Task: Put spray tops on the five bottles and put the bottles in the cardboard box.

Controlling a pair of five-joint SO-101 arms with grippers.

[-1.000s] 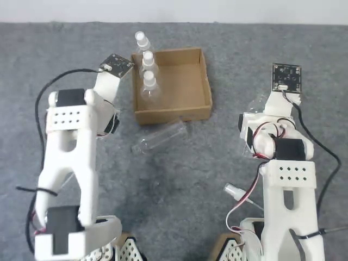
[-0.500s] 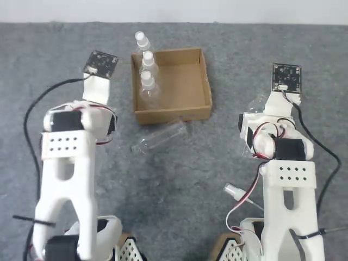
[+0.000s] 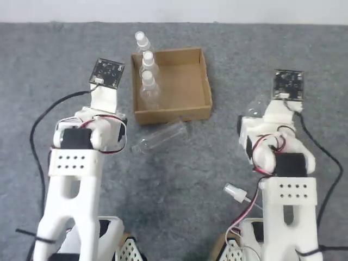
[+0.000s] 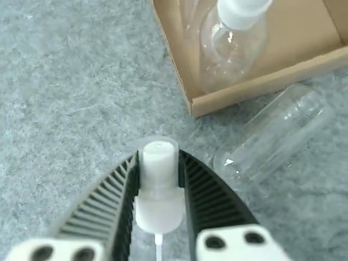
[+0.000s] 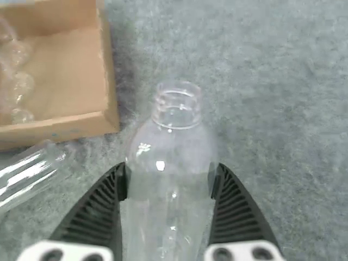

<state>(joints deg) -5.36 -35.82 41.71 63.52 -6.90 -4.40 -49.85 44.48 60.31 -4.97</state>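
The left hand [image 4: 157,159] pinches a white top [image 4: 159,182] between its two fingers, with the cap end pointing away from the wrist. In the high view, this arm's wrist sits above the grey tabletop [image 3: 190,179], just left of the box [image 3: 174,115] near its front corner.

The right hand [image 5: 169,171] is clamped around the body of a clear bottle [image 5: 173,147]. The bottle's open neck has no cap and points away from the wrist. In the high view, we see this bottle to the right of the box and apart from it.

A lying bottle [image 3: 161,136], also uncapped, rests on its side just in front of the box.

Two capped bottles [image 3: 148,61] stand inside the box along its left wall. A third capped bottle [image 3: 141,41] shows at the back left corner. We cannot tell whether it stands inside the box or behind it.

A spare top [image 3: 235,191] lies on the tabletop beside the right arm's base.
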